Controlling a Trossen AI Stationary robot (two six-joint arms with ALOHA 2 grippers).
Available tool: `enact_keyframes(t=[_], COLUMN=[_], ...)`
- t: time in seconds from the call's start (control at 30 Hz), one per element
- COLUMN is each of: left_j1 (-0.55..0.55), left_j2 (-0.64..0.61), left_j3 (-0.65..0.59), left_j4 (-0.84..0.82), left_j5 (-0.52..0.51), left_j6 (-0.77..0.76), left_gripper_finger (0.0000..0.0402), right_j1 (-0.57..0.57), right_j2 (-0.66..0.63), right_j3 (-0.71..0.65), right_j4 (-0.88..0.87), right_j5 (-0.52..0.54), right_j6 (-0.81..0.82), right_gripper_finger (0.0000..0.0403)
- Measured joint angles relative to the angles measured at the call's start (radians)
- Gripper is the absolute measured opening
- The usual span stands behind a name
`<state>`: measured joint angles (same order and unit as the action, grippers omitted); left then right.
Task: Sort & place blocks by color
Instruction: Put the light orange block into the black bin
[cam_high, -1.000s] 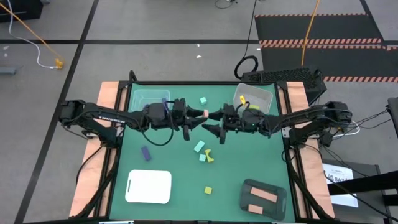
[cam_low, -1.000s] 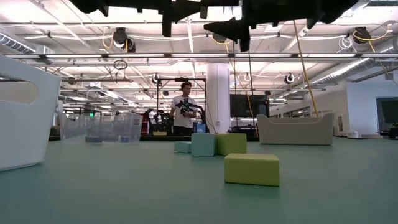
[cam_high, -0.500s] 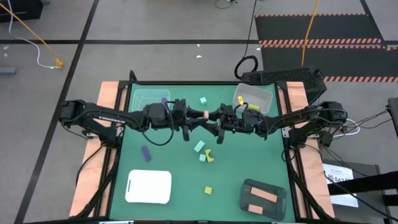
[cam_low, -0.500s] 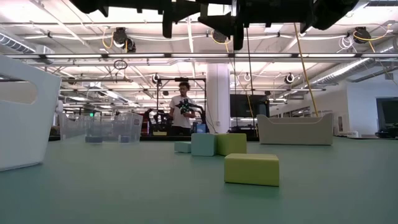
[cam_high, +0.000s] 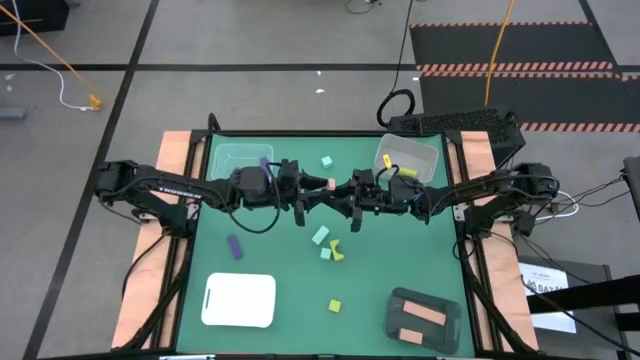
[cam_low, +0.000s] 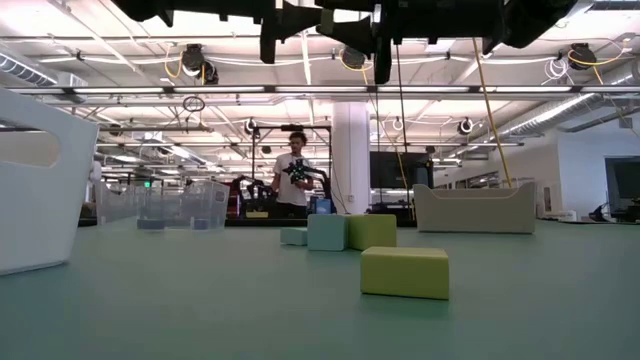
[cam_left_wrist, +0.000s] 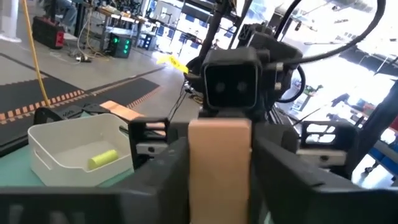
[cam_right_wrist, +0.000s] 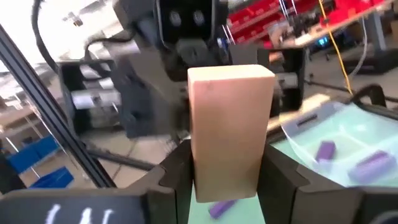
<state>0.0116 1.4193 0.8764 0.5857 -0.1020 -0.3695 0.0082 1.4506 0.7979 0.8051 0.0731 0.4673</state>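
Observation:
A salmon pink block (cam_high: 330, 184) hangs in the air over the middle of the green table, between my two grippers, which meet tip to tip. My right gripper (cam_high: 341, 187) comes from the table's right and is shut on the block (cam_right_wrist: 230, 124). My left gripper (cam_high: 320, 186) comes from the table's left and stands around the block's other end (cam_left_wrist: 219, 162). Loose blocks lie on the mat: mint ones (cam_high: 320, 236) (cam_high: 326, 161), a yellow arch (cam_high: 337, 250), a yellow cube (cam_high: 334, 305) and a purple bar (cam_high: 235, 247). My right gripper pinches the salmon block between its two fingers, on two opposite sides of its right-hand end (cam_right_wrist: 198, 155). The fingers lie about level, coming from the table's right. The block is lifted well clear of the table and reaches on toward my left gripper.
A clear tub (cam_high: 240, 158) with purple blocks stands at the far left, another (cam_high: 410, 155) with a yellow block at the far right. A white tray (cam_high: 239, 300) lies near left, and a dark tray (cam_high: 425, 318) with salmon blocks near right. A person stands in the room beyond.
My right gripper's fingers, spread wide on either side of the block's end a second ago, have shut on it. The block stays in the air at the same spot between the two grippers.

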Motion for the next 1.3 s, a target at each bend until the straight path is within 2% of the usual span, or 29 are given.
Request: enact_keyframes(t=[0.1,0.2,0.4,0.53,0.63,0.83,0.93,1.17,1.3], left_j1=[0.001,0.001,0.001,0.000,0.000,-0.001,-0.007,-0.014,-0.013], left_j2=[0.000,0.000,0.000,0.000,0.000,0.000,0.000,0.000,0.000], left_j3=[0.000,0.000,0.000,0.000,0.000,0.000,0.000,0.000,0.000], left_j4=[0.003,-0.017,-0.166,-0.321,-0.443,-0.671,-0.752,-0.798,-0.799], left_j5=[-0.003,-0.003,-0.003,-0.004,-0.004,-0.004,-0.005,-0.004,-0.004], left_j6=[-0.001,-0.008,-0.080,-0.149,-0.203,-0.309,-0.348,-0.365,-0.373], left_gripper_finger=[0.0240,0.0285,0.0324,0.0325,0.0318,0.0296,0.0284,0.0266,0.0259], right_j1=[-0.003,-0.016,-0.034,-0.035,-0.028,0.033,0.067,0.099,0.099], right_j2=[-0.027,-0.072,-0.201,-0.281,-0.320,-0.330,-0.332,-0.331,-0.333], right_j3=[0.000,0.000,0.000,0.000,0.000,0.000,0.000,0.000,0.000], right_j4=[-0.096,-0.227,-0.432,-0.503,-0.460,-0.207,-0.117,-0.113,-0.230], right_j5=[0.000,0.002,0.016,0.083,0.075,-0.051,-0.056,-0.050,-0.067], right_j6=[-0.001,-0.003,-0.056,-0.117,-0.171,-0.292,-0.336,-0.343,-0.213], right_gripper_finger=[0.0116,0.0116,0.0116,0.0116,0.0116,0.0116,0.0116,0.0116,0.0116])
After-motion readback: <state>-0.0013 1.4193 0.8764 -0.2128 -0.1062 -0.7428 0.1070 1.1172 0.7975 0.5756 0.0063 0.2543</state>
